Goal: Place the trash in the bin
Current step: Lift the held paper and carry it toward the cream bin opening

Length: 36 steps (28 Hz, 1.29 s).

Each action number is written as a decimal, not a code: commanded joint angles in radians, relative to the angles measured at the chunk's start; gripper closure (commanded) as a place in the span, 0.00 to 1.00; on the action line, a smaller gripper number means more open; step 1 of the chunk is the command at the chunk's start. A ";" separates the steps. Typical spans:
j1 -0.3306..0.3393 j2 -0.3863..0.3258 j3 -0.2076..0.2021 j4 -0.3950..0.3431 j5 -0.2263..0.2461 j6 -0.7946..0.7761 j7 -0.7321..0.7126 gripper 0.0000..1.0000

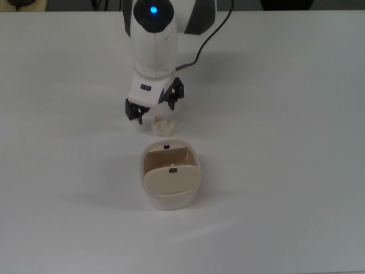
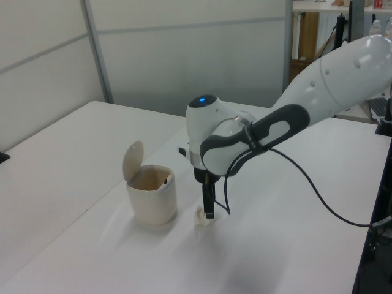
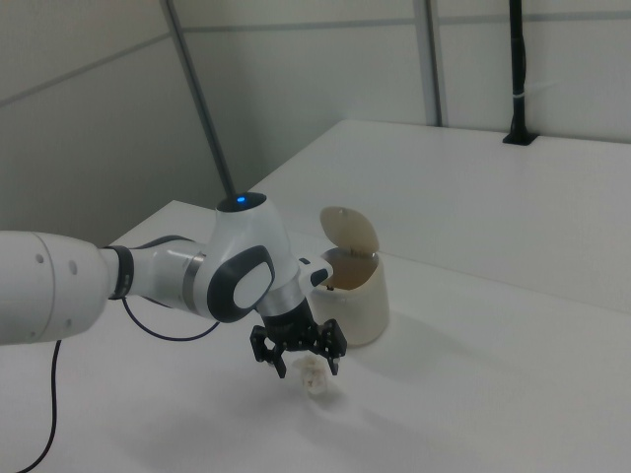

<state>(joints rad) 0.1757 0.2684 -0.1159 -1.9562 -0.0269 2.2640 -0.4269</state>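
Note:
The trash (image 1: 162, 125) is a small crumpled off-white wad lying on the white table just beyond the bin (image 1: 170, 201) in the top view. The cream oval bin (image 2: 153, 202) stands upright with its flap lid tilted open, showing a tan inside. My gripper (image 1: 155, 112) hangs low right over the trash, open, with one dark finger to each side of the wad and nothing held. In the right view the gripper (image 3: 304, 363) sits just above the trash (image 3: 315, 380), close beside the bin (image 3: 367, 307). In the left view a finger partly hides the trash (image 2: 201, 218).
The arm's black cable (image 2: 306, 193) trails over the table behind the gripper. A second white table (image 2: 49, 165) adjoins on the left view's left. A dark post (image 3: 518, 89) stands on the far table in the right view.

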 commanded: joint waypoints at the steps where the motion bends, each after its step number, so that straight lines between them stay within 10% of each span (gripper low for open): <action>1: 0.019 0.034 -0.002 0.005 -0.016 0.041 -0.009 0.00; 6: 0.022 0.069 -0.001 0.008 -0.016 0.089 -0.003 0.02; 12: 0.022 0.069 -0.001 0.022 -0.008 0.100 0.020 0.51; 17: 0.022 0.066 -0.001 0.023 -0.010 0.100 0.056 0.60; 36: 0.014 -0.104 -0.008 0.103 0.002 0.072 0.132 0.62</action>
<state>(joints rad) 0.1862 0.2063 -0.1168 -1.8789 -0.0268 2.3497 -0.3230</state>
